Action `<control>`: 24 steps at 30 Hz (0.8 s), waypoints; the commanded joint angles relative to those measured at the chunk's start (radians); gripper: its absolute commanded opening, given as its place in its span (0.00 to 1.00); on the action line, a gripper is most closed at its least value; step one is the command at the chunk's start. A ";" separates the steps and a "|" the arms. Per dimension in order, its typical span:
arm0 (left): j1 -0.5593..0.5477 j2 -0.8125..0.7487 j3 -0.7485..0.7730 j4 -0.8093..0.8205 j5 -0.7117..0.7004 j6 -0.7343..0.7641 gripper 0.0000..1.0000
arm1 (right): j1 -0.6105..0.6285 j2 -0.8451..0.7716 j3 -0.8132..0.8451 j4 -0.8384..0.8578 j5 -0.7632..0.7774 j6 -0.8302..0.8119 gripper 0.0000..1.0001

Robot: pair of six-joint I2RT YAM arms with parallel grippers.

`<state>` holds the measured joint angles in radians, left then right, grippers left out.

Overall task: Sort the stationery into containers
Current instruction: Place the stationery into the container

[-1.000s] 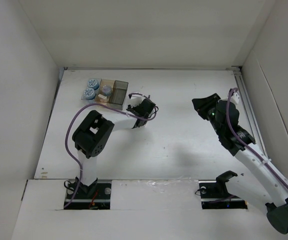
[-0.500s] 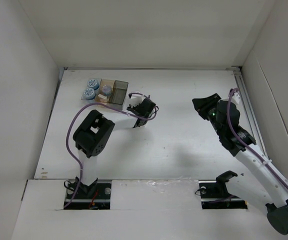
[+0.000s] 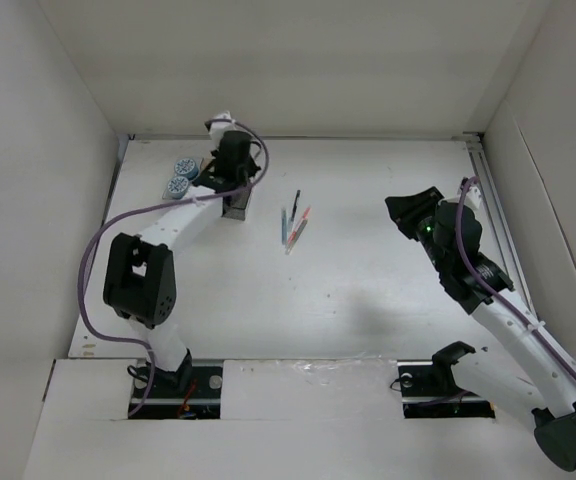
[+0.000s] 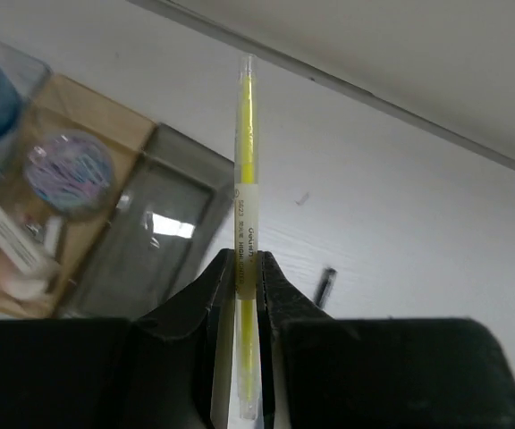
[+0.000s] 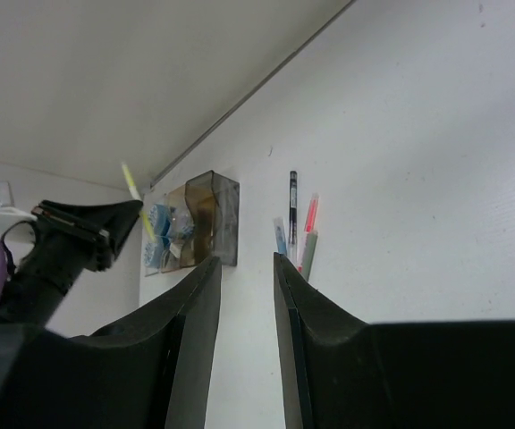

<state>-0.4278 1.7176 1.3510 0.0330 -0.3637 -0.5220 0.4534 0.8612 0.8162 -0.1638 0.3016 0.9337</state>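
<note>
As seen from above, reaches long with the left arm (image 3: 183, 213) toward the far-left corner, elbow low, wrist tipped over, with the left gripper (image 3: 230, 162) hanging over the grey tray (image 3: 238, 205). Shows two tape rolls (image 3: 179, 176) boxed just left of there, and four pens (image 3: 293, 222) loose on the table (image 3: 368, 300), well apart from that tray. Holds the right arm (image 3: 488, 290) folded on its own side, with the right gripper (image 3: 408, 212) raised off the table and turned toward those pens.

From the left wrist, shows both jaws clamped hard on a yellow pen (image 4: 246, 161), laid across the fingertips with the barrel jutting out on both sides, seen just right of the grey tray. Looks light, stiff and slick: liable to pivot or slide in a hold near one end; better pinched near mid-barrel, as it is here. Shows what look like pale erasers (image 4: 12, 246) in the amber tray (image 4: 88, 121) alongside.

From the right wrist, shows jaws partly apart with nothing between them, pointed at the loose pens, with the lifted yellow pen tilted in the air beyond, beside the grey tray.
</note>
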 commanded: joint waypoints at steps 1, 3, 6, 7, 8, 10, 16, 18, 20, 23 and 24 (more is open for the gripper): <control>0.107 0.087 0.109 -0.005 0.207 0.133 0.04 | 0.017 -0.017 0.029 0.043 -0.005 -0.015 0.36; 0.132 0.131 0.170 -0.042 0.218 0.189 0.03 | 0.018 -0.017 0.029 0.043 -0.005 -0.015 0.36; 0.132 0.184 0.256 -0.094 0.201 0.296 0.03 | 0.018 -0.027 0.029 0.043 -0.005 -0.015 0.36; 0.132 0.185 0.267 -0.094 0.201 0.316 0.03 | 0.018 -0.036 0.029 0.043 -0.005 -0.015 0.36; 0.132 0.185 0.267 -0.094 0.219 0.336 0.03 | 0.018 -0.036 0.029 0.043 -0.005 -0.015 0.37; 0.132 0.203 0.278 -0.094 0.236 0.395 0.03 | 0.018 -0.036 0.029 0.043 -0.005 -0.015 0.37; 0.132 0.261 0.312 -0.143 0.264 0.491 0.03 | 0.018 -0.036 0.029 0.033 -0.005 -0.015 0.37; 0.132 0.270 0.312 -0.143 0.264 0.510 0.03 | 0.018 -0.036 0.029 0.033 -0.005 -0.015 0.37; 0.132 0.280 0.303 -0.154 0.226 0.510 0.03 | 0.018 -0.036 0.029 0.033 -0.005 -0.015 0.37; 0.132 0.301 0.292 -0.154 0.203 0.510 0.03 | 0.018 -0.036 0.029 0.033 -0.005 -0.015 0.37; 0.132 0.301 0.280 -0.154 0.192 0.510 0.03 | 0.018 -0.036 0.029 0.033 -0.005 -0.015 0.37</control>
<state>-0.2993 2.0193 1.6238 -0.1093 -0.1398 -0.0433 0.4599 0.8398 0.8162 -0.1642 0.2985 0.9337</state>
